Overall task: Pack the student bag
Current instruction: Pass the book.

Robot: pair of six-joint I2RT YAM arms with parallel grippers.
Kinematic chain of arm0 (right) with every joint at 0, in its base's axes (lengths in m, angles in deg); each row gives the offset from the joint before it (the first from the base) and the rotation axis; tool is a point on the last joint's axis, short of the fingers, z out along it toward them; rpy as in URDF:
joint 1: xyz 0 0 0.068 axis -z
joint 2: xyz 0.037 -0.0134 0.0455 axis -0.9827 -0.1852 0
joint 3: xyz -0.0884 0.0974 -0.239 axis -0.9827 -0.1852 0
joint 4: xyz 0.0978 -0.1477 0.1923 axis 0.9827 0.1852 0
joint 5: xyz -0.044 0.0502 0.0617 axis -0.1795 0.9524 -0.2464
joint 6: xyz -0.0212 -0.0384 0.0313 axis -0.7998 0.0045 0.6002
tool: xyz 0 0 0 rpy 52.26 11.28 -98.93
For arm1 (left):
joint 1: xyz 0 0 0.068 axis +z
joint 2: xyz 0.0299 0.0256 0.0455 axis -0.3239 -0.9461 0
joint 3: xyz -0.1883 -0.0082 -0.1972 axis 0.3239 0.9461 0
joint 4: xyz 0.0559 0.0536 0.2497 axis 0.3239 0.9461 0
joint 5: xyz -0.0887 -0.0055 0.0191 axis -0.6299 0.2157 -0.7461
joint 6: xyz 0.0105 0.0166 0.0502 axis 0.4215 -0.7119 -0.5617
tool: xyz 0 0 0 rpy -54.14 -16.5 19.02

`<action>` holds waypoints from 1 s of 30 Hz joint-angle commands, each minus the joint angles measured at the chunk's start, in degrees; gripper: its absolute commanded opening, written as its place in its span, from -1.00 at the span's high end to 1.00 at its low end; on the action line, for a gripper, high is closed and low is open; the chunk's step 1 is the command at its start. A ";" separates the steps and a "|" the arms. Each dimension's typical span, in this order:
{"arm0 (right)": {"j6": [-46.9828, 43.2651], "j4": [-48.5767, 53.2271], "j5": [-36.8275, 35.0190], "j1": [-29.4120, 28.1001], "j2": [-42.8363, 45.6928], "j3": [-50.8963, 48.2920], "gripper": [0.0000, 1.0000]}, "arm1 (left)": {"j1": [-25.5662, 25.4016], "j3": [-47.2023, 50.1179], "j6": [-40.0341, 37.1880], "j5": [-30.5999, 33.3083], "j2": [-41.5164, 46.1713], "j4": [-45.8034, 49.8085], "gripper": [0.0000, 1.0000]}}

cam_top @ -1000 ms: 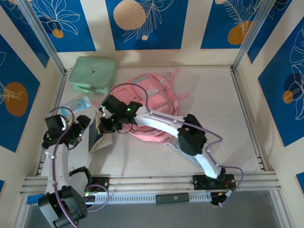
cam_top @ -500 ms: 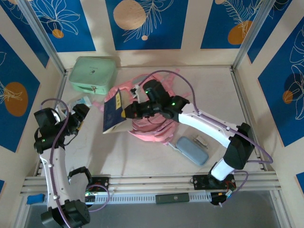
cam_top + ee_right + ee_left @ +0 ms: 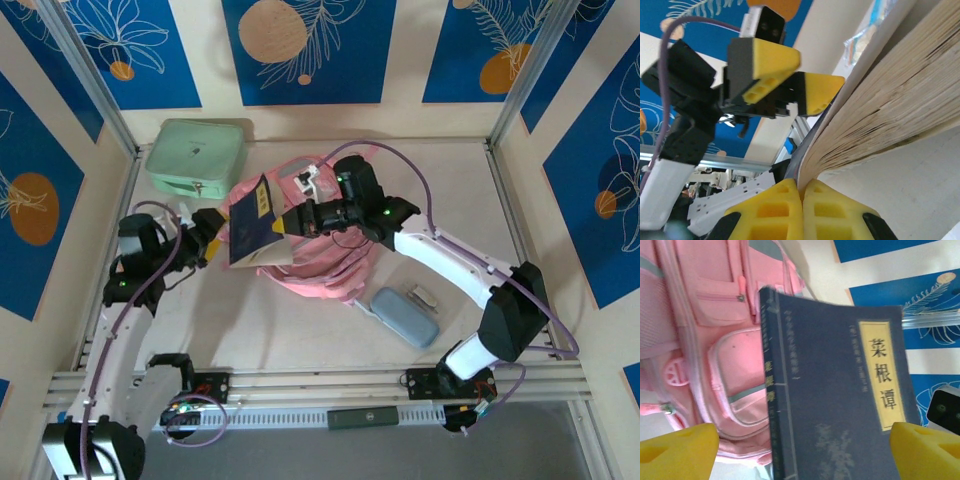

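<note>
The student bag (image 3: 735, 370) is soft, matt pink woven cloth, with a mesh side panel and smoother grey strips on its pockets. The book (image 3: 840, 405) has a matt dark blue paper cover with a yellow paper label; its cream page edges (image 3: 890, 95) look rough. The yellow pads (image 3: 675, 445) look dull and foam-like. The rail (image 3: 330, 380) along the table's near edge is brushed metal.

The book (image 3: 252, 225), held tilted by the right gripper (image 3: 290, 222), stands over the left part of the bag (image 3: 322, 275) and bars that side, with the left gripper (image 3: 208, 240) wide-jawed just beside it. The mint case (image 3: 195, 158) fills the far left corner, the pencil case (image 3: 403, 317) lies near the bag's near right edge, and the right arm (image 3: 450, 262) slants above it. The table (image 3: 470, 190) is bare at the far right and along the near strip.
</note>
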 commanded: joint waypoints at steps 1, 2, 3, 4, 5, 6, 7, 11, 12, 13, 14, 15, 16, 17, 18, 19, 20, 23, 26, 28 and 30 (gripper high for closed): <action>-0.48 -6.81 6.17 0.61 2.24 -0.13 1.00 | -3.85 2.10 6.84 6.27 -1.50 -9.52 -0.76; -0.22 -7.57 7.08 0.69 1.79 0.00 1.00 | -5.34 2.96 8.56 7.50 -1.85 -12.42 -0.76; 0.65 -8.53 8.41 0.95 1.21 0.19 1.00 | -7.04 4.01 10.70 8.88 -2.28 -15.97 -0.74; 1.72 -9.82 9.26 1.27 0.61 0.04 1.00 | -8.45 4.42 12.14 9.79 -2.84 -18.64 -0.73; 2.41 -11.11 9.45 1.53 0.24 -0.43 1.00 | -9.41 4.30 12.75 10.31 -3.28 -20.03 -0.71; 2.88 -11.47 9.37 1.77 -0.11 -0.97 1.00 | -10.32 3.93 13.07 10.75 -3.71 -21.18 -0.71; 3.18 -11.77 9.73 2.11 -0.52 -1.34 1.00 | -10.88 3.75 13.54 10.93 -3.85 -22.16 -0.69; 4.03 -13.30 10.24 3.05 -1.20 -3.98 1.00 | -11.27 6.23 17.15 10.93 -3.64 -30.25 -0.40; 3.61 -12.31 9.51 3.07 -1.12 -4.53 1.00 | -11.47 6.20 17.11 10.64 -3.65 -30.41 -0.33; 3.24 -11.87 9.47 3.07 -1.12 -4.85 1.00 | -11.59 5.97 16.70 10.30 -3.60 -29.62 -0.24; 3.05 -12.01 9.77 3.13 -1.11 -5.30 1.00 | -11.64 5.64 16.50 9.99 -3.58 -29.23 -0.17; 2.67 -11.91 9.82 3.08 -1.02 -5.65 1.00 | -11.71 5.51 16.37 9.80 -3.58 -29.21 -0.11; 2.10 -10.93 9.38 3.13 -0.82 -5.88 1.00 | -11.72 5.50 16.27 9.56 -3.54 -29.66 -0.04; 1.40 -9.84 8.79 3.16 -0.61 -6.01 1.00 | -11.75 5.23 16.06 9.46 -3.43 -29.50 0.01; 0.61 -8.57 7.89 3.23 -0.35 -6.05 1.00 | -11.84 4.91 15.65 9.57 -3.23 -29.02 0.05; 0.23 -7.35 7.11 3.42 -0.11 -6.03 1.00 | -11.96 4.51 14.81 9.38 -3.13 -28.53 0.09; 0.15 -6.98 6.86 3.63 0.07 -6.18 1.00 | -12.05 3.90 13.97 9.21 -3.12 -27.52 0.13; -0.04 -5.22 5.32 4.33 0.80 -6.32 1.00 | -12.64 2.38 12.22 8.56 -3.54 -25.37 0.22; -1.56 -2.11 3.67 4.57 1.48 -5.56 1.00 | -12.83 1.24 10.96 7.19 -4.48 -24.36 0.06; -2.70 -0.09 2.22 4.48 2.00 -4.88 1.00 | -13.15 1.45 11.11 6.72 -5.04 -24.50 -0.01; -3.65 0.91 1.92 4.48 2.23 -4.66 1.00 | -13.38 1.90 11.62 6.54 -5.42 -25.51 -0.03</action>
